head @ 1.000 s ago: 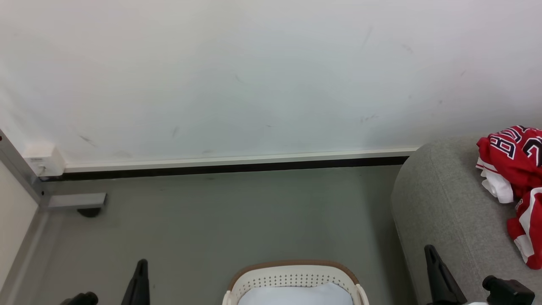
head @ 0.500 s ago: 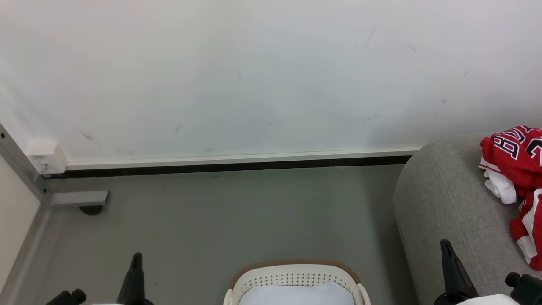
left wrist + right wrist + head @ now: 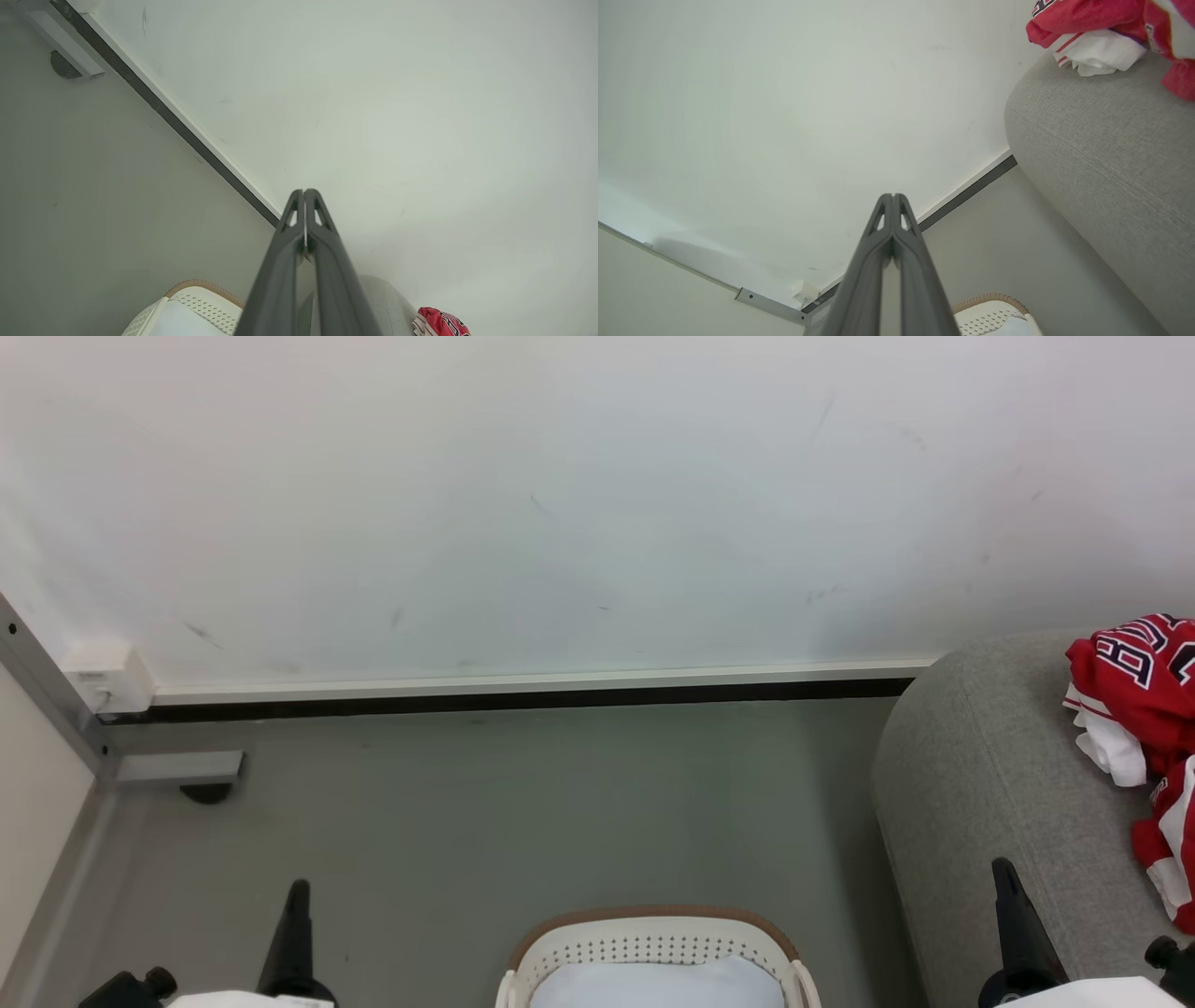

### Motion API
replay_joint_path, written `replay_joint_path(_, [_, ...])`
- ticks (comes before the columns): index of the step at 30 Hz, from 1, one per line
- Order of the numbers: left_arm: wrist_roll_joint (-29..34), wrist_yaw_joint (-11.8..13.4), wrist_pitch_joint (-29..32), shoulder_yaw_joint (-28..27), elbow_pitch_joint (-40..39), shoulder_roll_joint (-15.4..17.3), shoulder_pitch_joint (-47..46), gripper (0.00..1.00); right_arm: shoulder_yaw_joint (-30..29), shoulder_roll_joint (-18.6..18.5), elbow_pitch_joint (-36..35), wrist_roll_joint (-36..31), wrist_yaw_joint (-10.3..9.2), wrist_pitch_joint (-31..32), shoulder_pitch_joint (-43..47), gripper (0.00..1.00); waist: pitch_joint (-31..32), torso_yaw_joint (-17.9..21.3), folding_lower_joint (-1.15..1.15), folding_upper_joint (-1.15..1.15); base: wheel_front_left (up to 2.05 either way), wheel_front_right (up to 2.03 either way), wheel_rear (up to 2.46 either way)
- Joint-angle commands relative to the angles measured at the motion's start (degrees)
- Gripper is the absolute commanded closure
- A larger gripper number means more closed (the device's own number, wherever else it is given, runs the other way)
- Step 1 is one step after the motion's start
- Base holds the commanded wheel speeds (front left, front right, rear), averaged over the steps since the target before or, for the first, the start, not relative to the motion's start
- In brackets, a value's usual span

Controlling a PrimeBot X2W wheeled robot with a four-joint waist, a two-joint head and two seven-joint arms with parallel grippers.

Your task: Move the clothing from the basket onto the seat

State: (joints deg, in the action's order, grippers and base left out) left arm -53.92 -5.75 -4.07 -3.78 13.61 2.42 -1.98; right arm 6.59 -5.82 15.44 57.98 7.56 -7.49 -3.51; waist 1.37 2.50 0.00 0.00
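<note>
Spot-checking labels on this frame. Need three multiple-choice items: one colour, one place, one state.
1. What colour is the rim of the basket?
A brown
B blue
C black

2. Where is the red clothing?
A in the basket
B on the floor
C on the grey seat

3. What state are the left claw and right claw in?
A both open
B both shut, empty
C left shut on clothing

Answers:
1. A, a brown band edges the white perforated wall.
2. C, the red pile lies on top of the grey upholstery.
3. B, each wrist view shows fingertips closed together with nothing between them.
</note>
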Motion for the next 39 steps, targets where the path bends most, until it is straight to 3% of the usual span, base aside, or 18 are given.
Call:
replay_joint_path(1, [-2.12, 0.26, 0.56, -0.48, -0.97, 0.41, -1.31, 1.0, -0.48, -0.82, -0.84, 2.49, -0.05, 0.4, -1.8, 1.0, -0.03, -0.06, 0.0, 0.0, 0.0, 0.0, 0.0])
replay_joint_path(39, [-23.16, 1.17, 6.47, -1.95, -2.47, 0.56, -3.09, 1.0, -1.17, -3.86, -1.76, 26.94, -0.09, 3.01, -2.83, 1.0, -0.65, -1.26, 0.0, 0.0, 0.0, 0.0, 0.0])
